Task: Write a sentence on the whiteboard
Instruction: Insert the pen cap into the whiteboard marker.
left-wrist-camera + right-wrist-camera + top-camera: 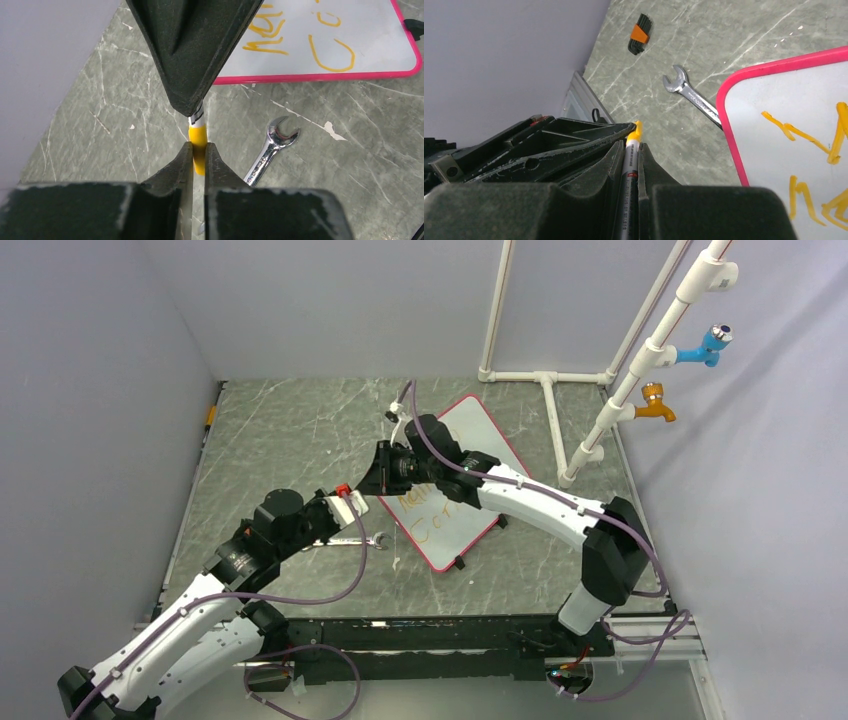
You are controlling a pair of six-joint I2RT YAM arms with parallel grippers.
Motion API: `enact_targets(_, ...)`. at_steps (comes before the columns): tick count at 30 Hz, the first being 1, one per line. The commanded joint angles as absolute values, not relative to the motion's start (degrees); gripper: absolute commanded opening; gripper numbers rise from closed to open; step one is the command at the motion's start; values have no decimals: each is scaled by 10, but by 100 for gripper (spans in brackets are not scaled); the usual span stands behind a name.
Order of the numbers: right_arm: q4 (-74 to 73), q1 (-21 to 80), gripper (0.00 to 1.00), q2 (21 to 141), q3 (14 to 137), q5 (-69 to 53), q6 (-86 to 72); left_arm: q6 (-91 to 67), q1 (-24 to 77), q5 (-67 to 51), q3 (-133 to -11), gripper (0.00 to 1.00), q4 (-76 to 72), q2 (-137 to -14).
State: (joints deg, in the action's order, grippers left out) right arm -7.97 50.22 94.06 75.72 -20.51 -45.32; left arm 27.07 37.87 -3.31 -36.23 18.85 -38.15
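Gripping, left gripper (198,150): jaws narrow, pinched on the yellow end of the marker (198,132).
Gripping, right gripper (632,146): jaws narrow, clamped on the marker's dark barrel, with the yellow end poking out past the fingertips.
Marker axis: in the top view it spans the small gap between the two grippers, left gripper at lower left and right gripper at upper right. In the left wrist view it runs straight up the frame.
Whiteboard (472,445) place: flat on the table (290,430), right of centre in the top view, partly under the right gripper and forearm.
Whiteboard axis: turned diagonally. Its long axis appears to run from lower left to upper right of the top view, with one rounded corner toward the bottom of the frame and another toward the top.
Whiteboard face: orange-yellow letters in the lower-left half; the upper-right half is plain white.
Rim: pink-red, with small black clips at the lower edges.
Wrench (352,540): lying on the table just left of the board's lower corner, near the left gripper.
Hex key set (640,39): black with an orange holder, by the wall, well apart from the board.
Pipe frame (545,380): white, upper right of the top view.
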Motion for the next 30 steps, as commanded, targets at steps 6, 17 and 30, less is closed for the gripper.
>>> enact_targets(6,-91,526,0,883,772,-197,-380,263,403,-166,-396,45,49,-377)
enact_targets(17,-115,500,0,818,750,-197,-313,268,400,-178,-403,50,73,-384)
enact_targets(30,-137,492,0,769,729,-221,-258,252,378,-183,-402,46,58,-383)
